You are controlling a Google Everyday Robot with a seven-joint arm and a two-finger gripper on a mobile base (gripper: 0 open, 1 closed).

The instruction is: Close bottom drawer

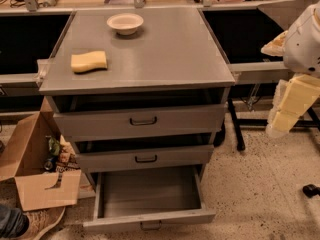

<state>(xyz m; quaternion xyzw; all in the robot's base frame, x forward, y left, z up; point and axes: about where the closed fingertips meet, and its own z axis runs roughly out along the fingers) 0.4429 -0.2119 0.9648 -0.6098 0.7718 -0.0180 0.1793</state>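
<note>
The bottom drawer (pixel 149 218) is the lowest of three in the grey metal cabinet (pixel 150 59). It is pulled far out toward me and its inside looks empty. Its small dark handle (pixel 150 226) sits at the lower edge of the view. The two drawers above it stand slightly out. My gripper (pixel 286 113) hangs at the right of the view, to the right of the cabinet at about the height of the top drawer, well above and apart from the bottom drawer, touching nothing.
A yellow sponge (pixel 89 61) and a white bowl (pixel 125 23) lie on the cabinet top. An open cardboard box (pixel 37 184) with items stands on the floor at the left. A shoe (pixel 25 223) is at the lower left. Desks run behind.
</note>
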